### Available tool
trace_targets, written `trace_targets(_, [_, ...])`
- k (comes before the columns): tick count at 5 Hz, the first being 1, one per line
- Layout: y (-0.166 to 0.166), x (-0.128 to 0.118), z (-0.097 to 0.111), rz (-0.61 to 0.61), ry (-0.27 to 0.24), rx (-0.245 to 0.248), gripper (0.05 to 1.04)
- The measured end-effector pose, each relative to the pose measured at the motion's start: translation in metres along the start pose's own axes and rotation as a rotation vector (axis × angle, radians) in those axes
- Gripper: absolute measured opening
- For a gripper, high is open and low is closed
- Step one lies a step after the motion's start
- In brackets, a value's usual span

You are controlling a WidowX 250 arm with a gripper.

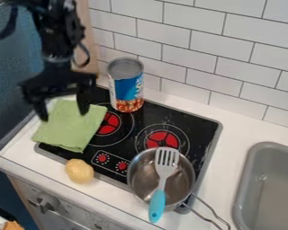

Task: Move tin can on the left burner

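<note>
Black stove [198, 127]: the tin can [127, 87] stands upright near its far edge, long axis vertical, with room rightward; left, the wide-spread gripper [63, 115] hangs over a cloth [68, 130].

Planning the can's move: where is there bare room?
Bare: counter between stove and sink, beyond the wire handle; stove between can and right burner. Crowded: left side, with the gripper over the cloth; front edge, with potato, pot and spatula.

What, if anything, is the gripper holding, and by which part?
Nothing is held. The gripper hangs open over the green cloth; the tin can stands free on the stove.
</note>
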State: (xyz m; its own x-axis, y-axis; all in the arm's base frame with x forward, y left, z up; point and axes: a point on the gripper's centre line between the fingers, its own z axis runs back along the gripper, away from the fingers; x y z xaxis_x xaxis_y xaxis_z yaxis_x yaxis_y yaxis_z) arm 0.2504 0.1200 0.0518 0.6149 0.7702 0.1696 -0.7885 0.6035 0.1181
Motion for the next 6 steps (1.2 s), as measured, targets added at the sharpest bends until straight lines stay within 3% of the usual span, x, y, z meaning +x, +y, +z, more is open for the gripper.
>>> trace_targets(3, [-0.007,0.082,-0.004,0.365,-0.122,0.072,1.001])
trace_targets(5, [-0.055,0.096,-0.01,0.387,-0.206,0.031,1.001])
trace_targets(6, [-0.076,0.103,-0.019,0.402,-0.177,-0.012,1.001])
